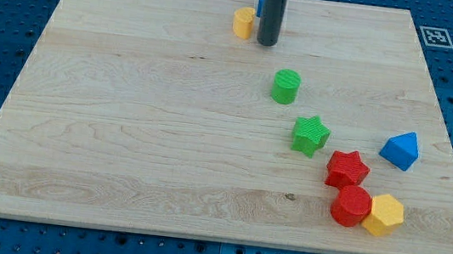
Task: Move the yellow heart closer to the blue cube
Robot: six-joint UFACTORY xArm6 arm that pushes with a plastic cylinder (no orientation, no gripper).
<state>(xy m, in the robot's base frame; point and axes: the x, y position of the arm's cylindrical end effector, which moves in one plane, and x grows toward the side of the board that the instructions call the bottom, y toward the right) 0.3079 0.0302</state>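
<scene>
The yellow heart (243, 22) lies near the view's top edge of the wooden board (123, 132), a little left of centre. My tip (267, 43) stands just right of the heart, very close to it; I cannot tell if they touch. The blue cube (260, 1) sits right behind the rod at the view's top and is mostly hidden by it; only a thin blue strip shows, just up and right of the heart.
A green cylinder (286, 86) and a green star (310, 136) lie right of centre. A red star (347, 168), a red cylinder (351, 206), a yellow hexagon-like block (383, 215) and a blue triangular block (401, 150) cluster at the lower right.
</scene>
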